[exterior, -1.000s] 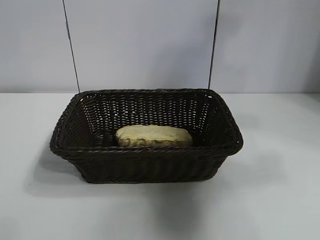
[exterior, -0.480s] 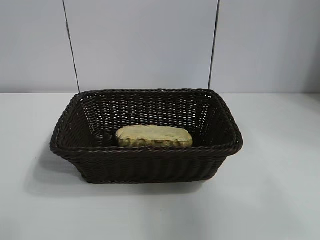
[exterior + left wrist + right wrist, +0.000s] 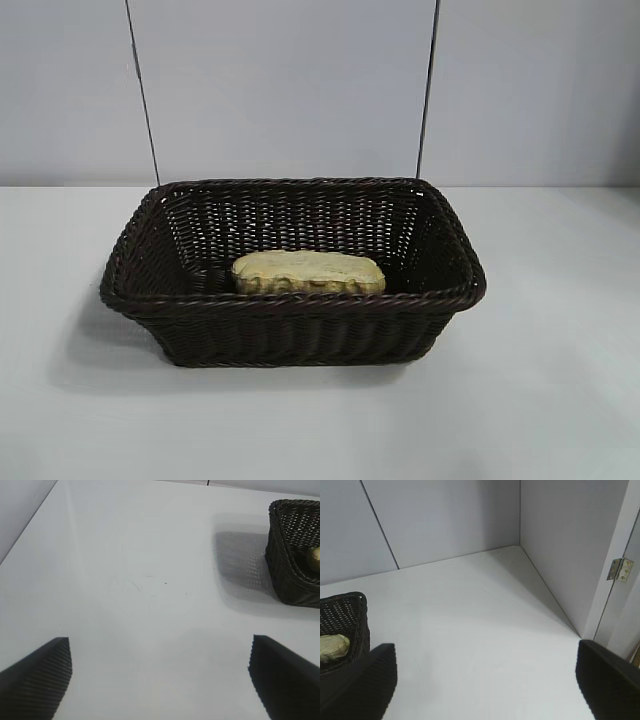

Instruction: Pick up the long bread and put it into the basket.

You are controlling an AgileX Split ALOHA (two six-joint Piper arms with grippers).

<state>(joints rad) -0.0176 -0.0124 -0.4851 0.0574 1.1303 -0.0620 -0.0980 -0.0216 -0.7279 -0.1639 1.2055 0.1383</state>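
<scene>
My left gripper: fingers spread wide, holding nothing, touching nothing, over bare white tabletop outside basket's end. My right gripper: fingers likewise wide apart, empty, over tabletop at basket's other end, toward corner where side wall meets back wall. Neither arm visible in exterior view. Long bread lies flat inside basket, on basket floor close to front wall. Basket sits mid-tabletop. Door hinge beside side wall.
</scene>
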